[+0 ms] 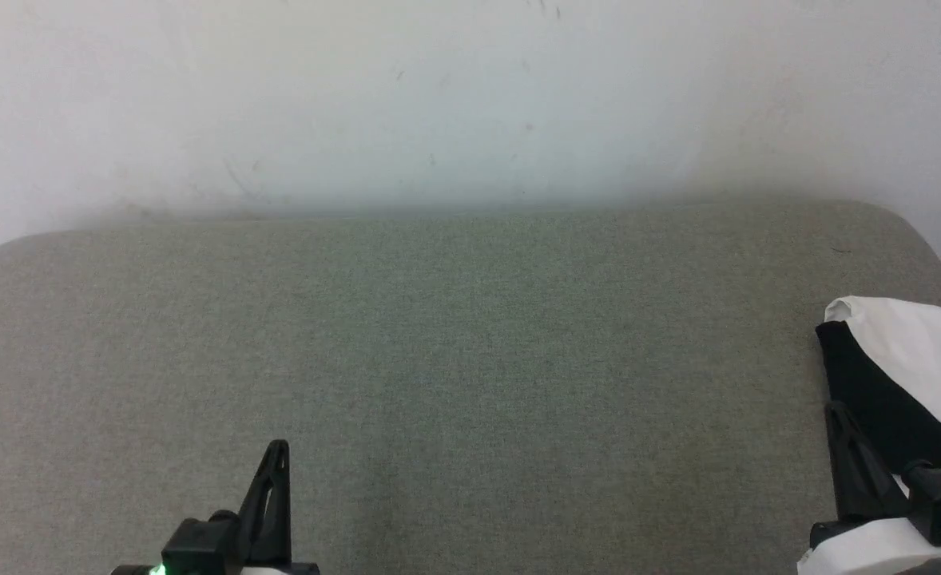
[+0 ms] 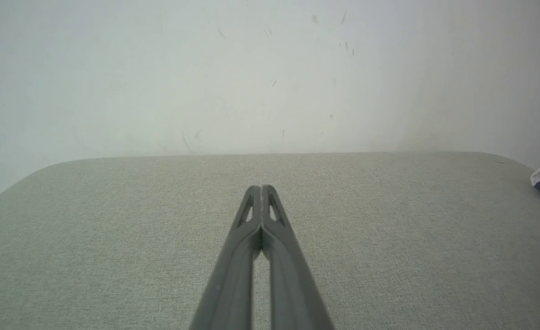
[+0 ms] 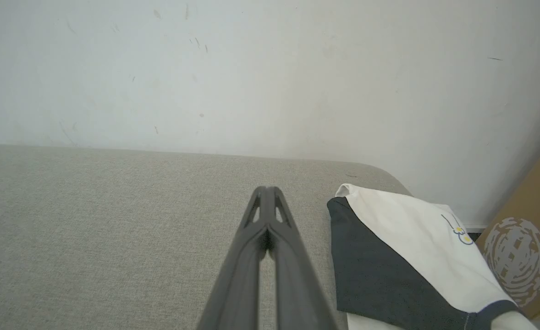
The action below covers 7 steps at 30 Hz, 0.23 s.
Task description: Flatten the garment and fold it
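Nearest, the left gripper (image 1: pixel 278 447) is seen closed on nothing, its base cut off by the bottom edge. The right gripper (image 1: pixel 835 407) is likewise pressed shut and empty, just beside the garment (image 3: pixel 412 238), whose near part is hidden behind it in the head view. The garment is laid folded at the right end of the grey surface (image 1: pixel 470 335), cropped by the frame; a small print on its white panel cannot be read. Behind, a scuffed wall (image 1: pixel 470 96) is seen, and a box (image 3: pixel 531 220), cropped, at far right
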{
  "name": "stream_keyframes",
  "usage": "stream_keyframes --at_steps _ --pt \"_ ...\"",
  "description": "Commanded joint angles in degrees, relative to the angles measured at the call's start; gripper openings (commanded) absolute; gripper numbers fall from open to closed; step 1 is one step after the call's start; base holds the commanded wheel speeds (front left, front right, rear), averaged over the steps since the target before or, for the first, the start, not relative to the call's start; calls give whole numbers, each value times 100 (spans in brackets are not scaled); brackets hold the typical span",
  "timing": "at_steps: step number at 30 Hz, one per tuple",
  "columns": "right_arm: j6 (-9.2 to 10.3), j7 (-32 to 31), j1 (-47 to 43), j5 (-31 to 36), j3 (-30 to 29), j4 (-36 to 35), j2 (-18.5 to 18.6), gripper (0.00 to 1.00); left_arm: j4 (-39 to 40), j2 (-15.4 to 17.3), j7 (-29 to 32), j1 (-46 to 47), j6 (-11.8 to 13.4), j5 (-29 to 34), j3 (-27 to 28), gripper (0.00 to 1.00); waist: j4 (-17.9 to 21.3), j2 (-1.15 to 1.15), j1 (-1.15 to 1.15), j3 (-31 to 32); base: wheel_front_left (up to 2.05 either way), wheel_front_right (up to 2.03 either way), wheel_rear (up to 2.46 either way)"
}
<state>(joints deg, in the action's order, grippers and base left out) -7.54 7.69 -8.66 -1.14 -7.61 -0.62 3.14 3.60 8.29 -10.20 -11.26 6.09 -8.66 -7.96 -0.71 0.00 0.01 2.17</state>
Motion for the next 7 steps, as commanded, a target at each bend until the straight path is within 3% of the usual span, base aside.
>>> stream_keyframes --at_steps 1,7 --pt "2 -18 85 25 23 6 -8 0 -33 -33 33 106 -32 83 47 0 0 0 0 -2 0 0 0" --pt "2 -72 141 31 75 10 -10 0 -56 -69 103 178 -73 139 100 0 5 0 0 -17 0 0 0"
